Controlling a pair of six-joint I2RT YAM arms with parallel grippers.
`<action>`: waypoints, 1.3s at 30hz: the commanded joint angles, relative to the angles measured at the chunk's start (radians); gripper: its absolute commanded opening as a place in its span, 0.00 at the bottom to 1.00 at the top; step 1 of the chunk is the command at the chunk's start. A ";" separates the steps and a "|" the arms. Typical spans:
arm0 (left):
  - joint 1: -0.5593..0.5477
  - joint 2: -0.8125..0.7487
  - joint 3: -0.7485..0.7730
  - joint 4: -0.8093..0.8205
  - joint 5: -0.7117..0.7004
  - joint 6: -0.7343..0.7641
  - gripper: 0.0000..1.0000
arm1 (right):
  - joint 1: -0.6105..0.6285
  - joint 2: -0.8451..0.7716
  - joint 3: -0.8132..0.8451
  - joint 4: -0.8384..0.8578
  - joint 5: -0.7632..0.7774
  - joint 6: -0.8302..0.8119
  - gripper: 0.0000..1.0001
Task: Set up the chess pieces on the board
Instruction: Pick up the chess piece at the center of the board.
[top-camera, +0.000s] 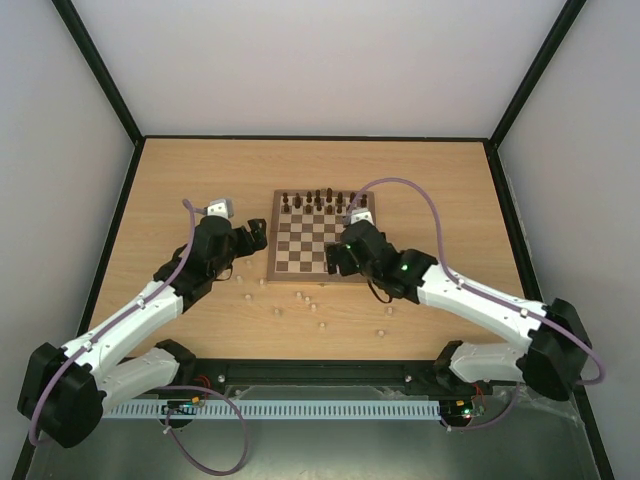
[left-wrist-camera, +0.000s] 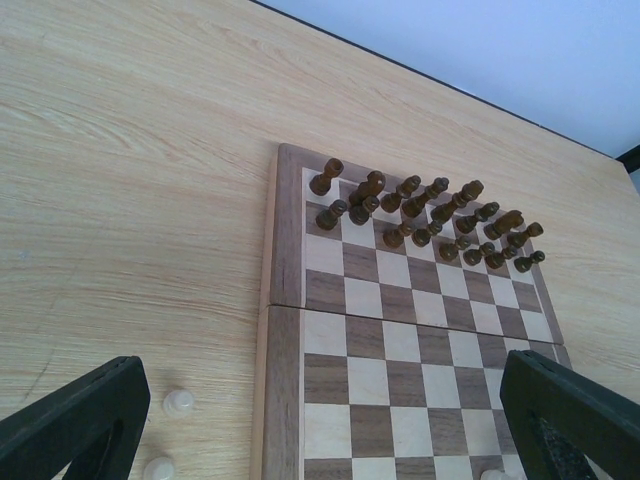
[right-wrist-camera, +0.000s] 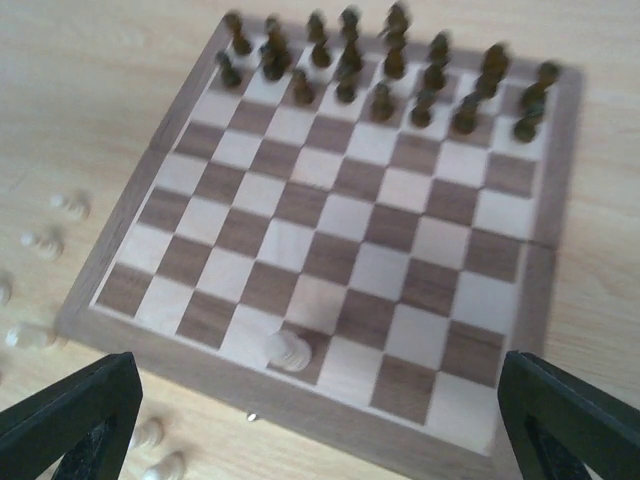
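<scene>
The chessboard (top-camera: 322, 236) lies mid-table with dark pieces (top-camera: 320, 199) along its two far rows. One pale piece (right-wrist-camera: 287, 350) stands on a dark square in the board's near row. Several other pale pieces (top-camera: 300, 297) lie scattered on the table in front of the board. My left gripper (top-camera: 250, 238) hovers by the board's left edge, open and empty, with two pale pieces (left-wrist-camera: 178, 403) beside its left finger (left-wrist-camera: 80, 420). My right gripper (top-camera: 338, 258) hovers over the board's near edge, open and empty. Its fingers (right-wrist-camera: 570, 420) stand wide apart.
The board also shows in the left wrist view (left-wrist-camera: 400, 330) and the right wrist view (right-wrist-camera: 380, 200). More pale pieces (right-wrist-camera: 45, 243) lie on the table left of the board. Two lie farther right (top-camera: 380, 333). Black frame rails (top-camera: 110, 250) edge the table.
</scene>
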 joint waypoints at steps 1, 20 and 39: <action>0.000 -0.010 0.001 0.018 -0.010 -0.009 0.99 | -0.011 -0.063 -0.021 -0.032 0.172 0.052 0.99; -0.002 0.016 0.011 0.008 -0.012 -0.014 0.99 | -0.323 0.018 -0.098 -0.174 0.051 0.148 0.78; -0.002 0.021 0.013 0.007 -0.006 -0.010 0.99 | -0.323 0.075 -0.208 -0.081 -0.040 0.153 0.42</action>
